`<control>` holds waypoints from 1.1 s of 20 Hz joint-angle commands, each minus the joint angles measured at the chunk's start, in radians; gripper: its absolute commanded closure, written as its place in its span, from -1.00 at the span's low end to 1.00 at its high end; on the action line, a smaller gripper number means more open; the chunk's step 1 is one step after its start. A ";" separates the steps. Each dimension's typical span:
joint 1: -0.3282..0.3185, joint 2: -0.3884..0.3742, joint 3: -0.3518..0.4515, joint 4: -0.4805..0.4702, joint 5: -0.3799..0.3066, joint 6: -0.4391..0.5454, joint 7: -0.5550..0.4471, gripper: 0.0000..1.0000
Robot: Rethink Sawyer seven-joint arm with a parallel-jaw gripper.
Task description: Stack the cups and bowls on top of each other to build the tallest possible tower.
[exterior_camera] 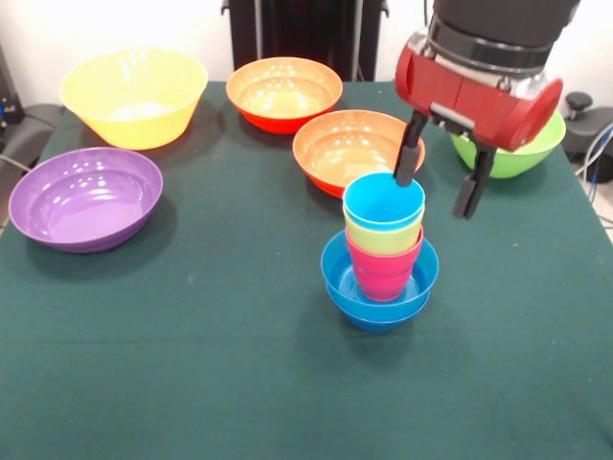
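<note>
The tower [381,264] stands near the table's middle: two nested small blue bowls [379,292] at the bottom, then a pink cup [383,268], a yellow cup [383,237] and a light blue cup [383,203] on top. My gripper [440,180] hangs open just right of the tower's top, empty, its left finger close to the blue cup's rim. Loose bowls sit around: large yellow [134,96], purple [86,196], two orange [283,93] [350,149], and lime green [512,153] partly hidden behind the gripper.
The table is covered in dark green cloth [192,364]. Loose bowls ring the far and left sides. The orange bowl sits directly behind the tower. Black equipment stands beyond the table's far edge.
</note>
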 commanded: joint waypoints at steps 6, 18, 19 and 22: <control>0.009 -0.019 0.028 -0.048 -0.015 0.250 0.209 -1.00; 0.051 0.016 0.002 0.005 -0.002 0.178 0.297 -1.00; 0.055 0.020 0.001 0.009 0.000 0.172 0.303 -1.00; 0.088 0.016 0.006 0.063 0.005 0.108 0.326 -1.00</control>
